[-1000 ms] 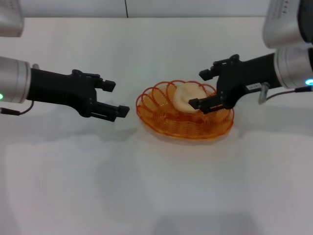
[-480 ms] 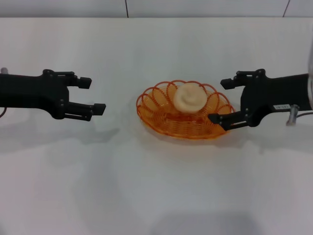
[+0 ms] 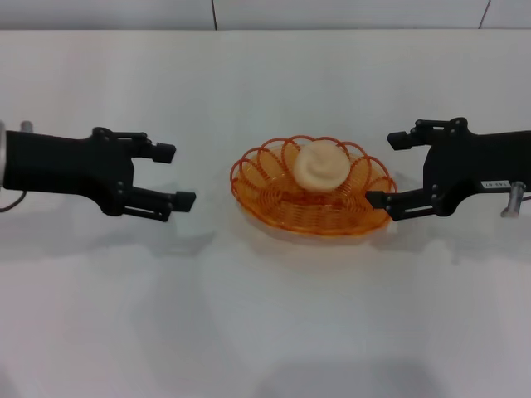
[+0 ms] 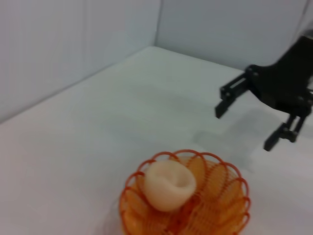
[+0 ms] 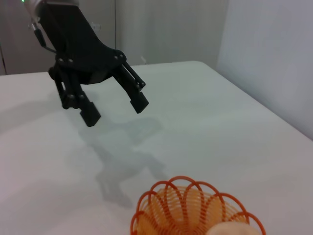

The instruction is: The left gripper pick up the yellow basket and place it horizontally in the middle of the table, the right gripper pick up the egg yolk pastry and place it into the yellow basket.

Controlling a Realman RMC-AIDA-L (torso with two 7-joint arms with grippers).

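The yellow basket (image 3: 249, 192) lies level in the middle of the table (image 3: 265, 315), and the egg yolk pastry (image 3: 322, 166) rests inside it toward the far side. My left gripper (image 3: 176, 176) is open and empty, a short way to the left of the basket. My right gripper (image 3: 386, 170) is open and empty, just off the basket's right rim and not touching it. The left wrist view shows the basket (image 4: 230, 196), the pastry (image 4: 168, 185) and the right gripper (image 4: 243, 129) beyond them. The right wrist view shows the left gripper (image 5: 115, 110), the basket (image 5: 161, 196) and a sliver of pastry (image 5: 234, 229).
A grey wall (image 3: 265, 12) runs along the table's far edge. Bare white tabletop lies in front of the basket and behind it.
My right gripper has let go of the pastry and drawn back to the right, out of the basket. My left gripper pulled back to the left, then came slightly toward the basket again.
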